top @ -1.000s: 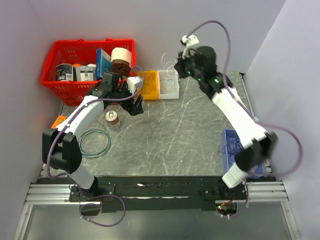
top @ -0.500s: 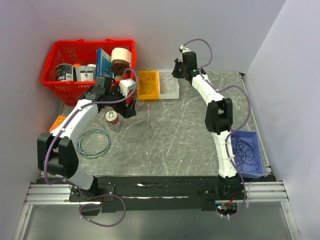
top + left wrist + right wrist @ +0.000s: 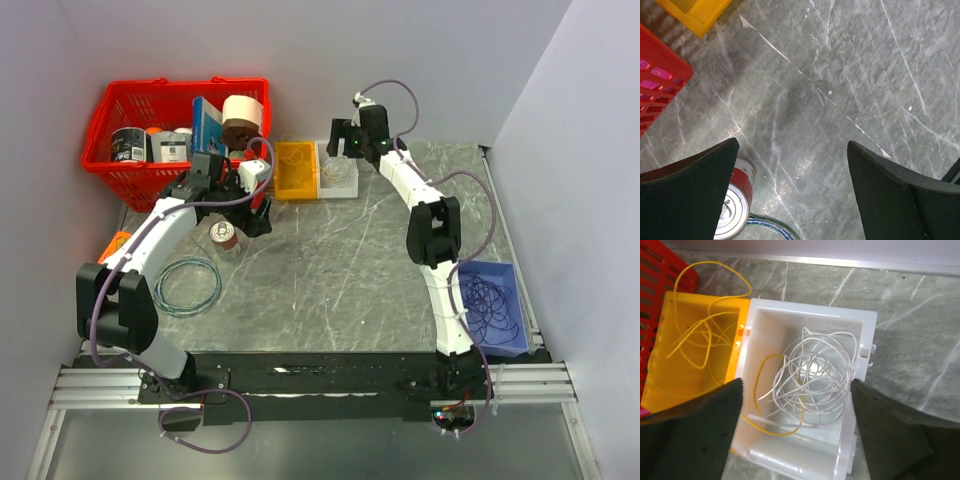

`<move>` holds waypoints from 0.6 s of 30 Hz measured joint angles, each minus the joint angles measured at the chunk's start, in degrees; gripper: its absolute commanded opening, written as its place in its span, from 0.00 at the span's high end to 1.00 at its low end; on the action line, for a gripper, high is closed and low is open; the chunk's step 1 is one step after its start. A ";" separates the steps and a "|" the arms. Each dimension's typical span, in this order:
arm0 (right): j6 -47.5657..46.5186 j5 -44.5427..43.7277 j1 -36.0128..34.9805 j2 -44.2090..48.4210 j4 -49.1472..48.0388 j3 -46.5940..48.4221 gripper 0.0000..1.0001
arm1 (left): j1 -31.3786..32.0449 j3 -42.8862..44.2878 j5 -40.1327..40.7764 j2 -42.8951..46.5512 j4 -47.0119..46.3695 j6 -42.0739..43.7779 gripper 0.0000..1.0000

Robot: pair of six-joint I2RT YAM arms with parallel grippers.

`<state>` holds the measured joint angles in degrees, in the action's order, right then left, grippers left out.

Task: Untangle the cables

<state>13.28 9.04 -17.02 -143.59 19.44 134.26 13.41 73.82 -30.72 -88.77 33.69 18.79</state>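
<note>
With our right gripper point(image 3: 796, 390) and left gripper point(image 3: 792, 147) both spread wide and empty, we reckon the yellow cable point(image 3: 755, 390) drooping into the white bin point(image 3: 860, 320) could snag the white cable point(image 3: 815, 375).

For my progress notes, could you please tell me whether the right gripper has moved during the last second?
Yes: the right gripper swung left, now above the white plastic bin.
</note>
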 measured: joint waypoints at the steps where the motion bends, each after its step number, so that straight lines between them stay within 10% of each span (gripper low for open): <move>1: -0.39 -0.02 0.00 0.48 0.35 0.00 0.00 | 0.00 0.00 0.02 -0.13 0.02 0.00 0.04; 8: -4.98 -0.11 -0.11 14.78 -0.57 -10.58 0.00 | -0.02 0.02 1.09 -0.26 -0.02 -0.35 0.04; 18: -10.43 -1.11 0.07 56.08 -15.93 -55.15 0.00 | -3.58 -1.66 3.65 7.80 -2.86 -5.66 0.04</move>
<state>2.85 7.92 -16.95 -87.50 3.51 79.11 9.82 72.16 -27.07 -80.97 30.83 13.13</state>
